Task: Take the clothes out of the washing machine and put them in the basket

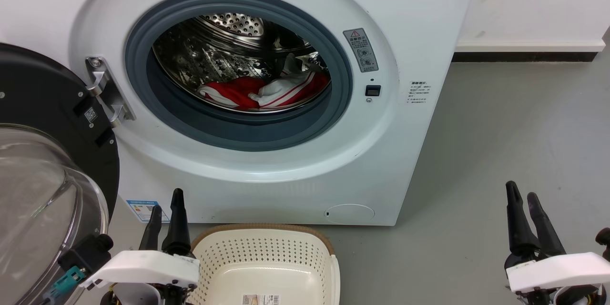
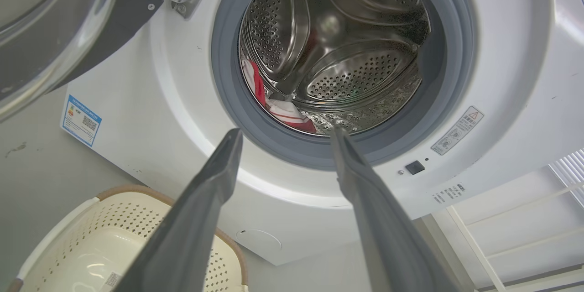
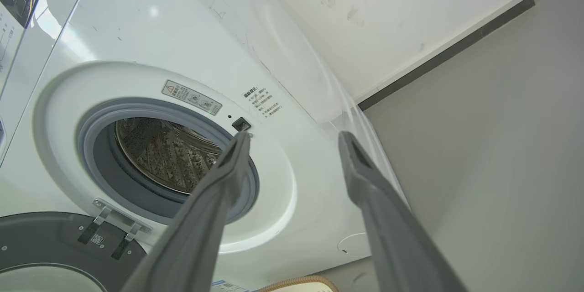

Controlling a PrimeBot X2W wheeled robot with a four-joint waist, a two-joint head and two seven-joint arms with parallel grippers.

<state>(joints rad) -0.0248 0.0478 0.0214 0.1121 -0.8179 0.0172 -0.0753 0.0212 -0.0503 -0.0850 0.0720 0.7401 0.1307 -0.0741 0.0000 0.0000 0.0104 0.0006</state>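
Not started: the clothes (image 1: 267,91) lie in the washing machine (image 1: 405,33).
The basket (image 1: 267,252) is empty — left gripper (image 1: 166,202) and right gripper (image 1: 521,190) spread, holding nothing.

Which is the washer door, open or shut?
Open: the door stands aside at left on its hinge, baring the drum and clothes.

Clothes (image 1: 267,91) in washing machine (image 1: 405,33) drum.
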